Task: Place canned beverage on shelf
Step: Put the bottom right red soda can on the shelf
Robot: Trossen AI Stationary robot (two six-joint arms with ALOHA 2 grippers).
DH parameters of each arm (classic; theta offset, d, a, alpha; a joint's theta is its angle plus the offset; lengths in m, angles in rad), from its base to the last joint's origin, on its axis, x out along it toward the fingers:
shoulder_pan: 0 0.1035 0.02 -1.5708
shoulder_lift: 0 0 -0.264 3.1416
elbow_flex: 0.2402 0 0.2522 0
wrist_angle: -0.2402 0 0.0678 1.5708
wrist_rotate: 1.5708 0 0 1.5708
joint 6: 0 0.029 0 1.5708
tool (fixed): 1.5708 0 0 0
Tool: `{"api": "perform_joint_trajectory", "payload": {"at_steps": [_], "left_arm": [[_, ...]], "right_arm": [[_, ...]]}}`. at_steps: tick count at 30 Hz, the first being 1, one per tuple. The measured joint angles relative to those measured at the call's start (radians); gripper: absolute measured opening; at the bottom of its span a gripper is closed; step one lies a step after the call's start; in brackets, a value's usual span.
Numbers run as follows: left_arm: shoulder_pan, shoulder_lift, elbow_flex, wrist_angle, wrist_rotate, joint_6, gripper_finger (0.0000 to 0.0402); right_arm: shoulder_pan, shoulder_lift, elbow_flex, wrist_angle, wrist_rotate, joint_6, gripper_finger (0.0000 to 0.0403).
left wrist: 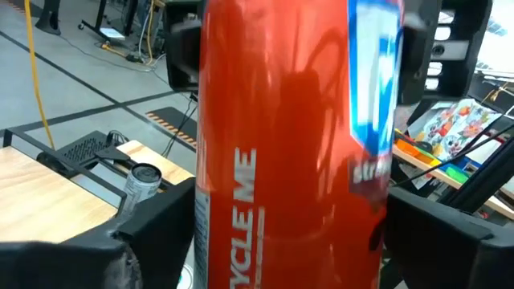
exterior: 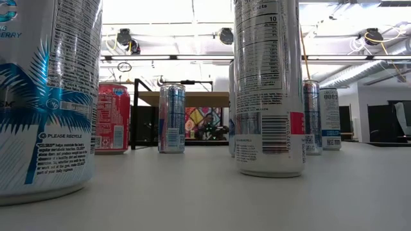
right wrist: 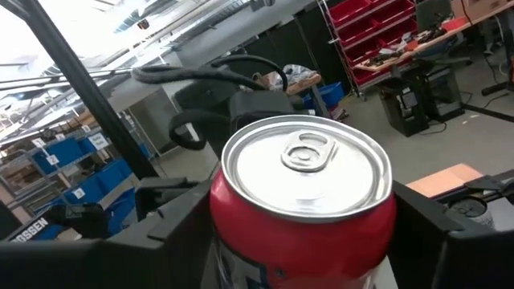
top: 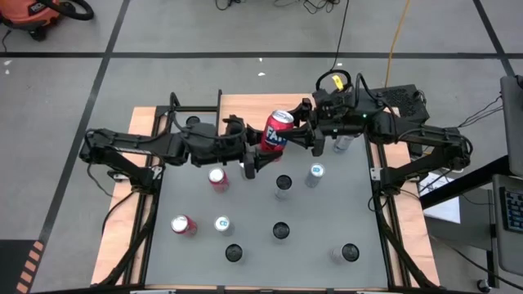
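Observation:
A red canned beverage (top: 278, 132) hangs upright in the air over the far middle of the table, between my two grippers. My right gripper (top: 304, 137) comes in from the right and is shut on it; its wrist view shows the silver top (right wrist: 305, 164). My left gripper (top: 252, 149) comes in from the left and is open, its fingers (left wrist: 152, 233) standing on either side of the can's red body (left wrist: 289, 160). The shelf (exterior: 183, 98), a light-brown top on black legs, stands at the table's far edge. My right gripper pinches the can's body (right wrist: 229, 237) between its two fingers, one on each side, a little below the top rim. The fingers come level from the table's right side. The can stands upright in the hold, lifted clear of the table.
Several other cans stand on the grey table below: red ones (top: 218, 178) (top: 183, 224) at the left, slim silver ones (top: 283, 184) (top: 315, 173) in the middle and more toward the near edge (top: 349, 253). One can (top: 343, 143) stands under the right arm.

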Motion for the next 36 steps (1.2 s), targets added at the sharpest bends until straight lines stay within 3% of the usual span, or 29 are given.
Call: {"api": "perform_joint_trajectory", "payload": {"at_steps": [5, 11, 23, 36], "left_arm": [[0.0, -0.021, 0.0, -0.008, 0.0, 0.0, 0.0392], [0.0, -0.066, 0.0, -0.053, -0.046, 0.006, 0.0397], [0.0, -0.124, 0.0, -0.113, -0.071, 0.006, 0.0398], [-0.016, -0.147, 0.0, -0.113, -0.071, 0.0, 0.0398]], "right_arm": [[0.0, -0.017, 0.0, 0.006, 0.003, 0.0, 0.0255], [0.0, -0.047, 0.0, -0.023, 0.065, 0.0, 0.0255], [0.001, -0.093, 0.001, -0.098, 0.327, 0.0, 0.0254], [0.033, -0.093, 0.001, -0.071, 0.282, -0.086, 0.0254]]}}
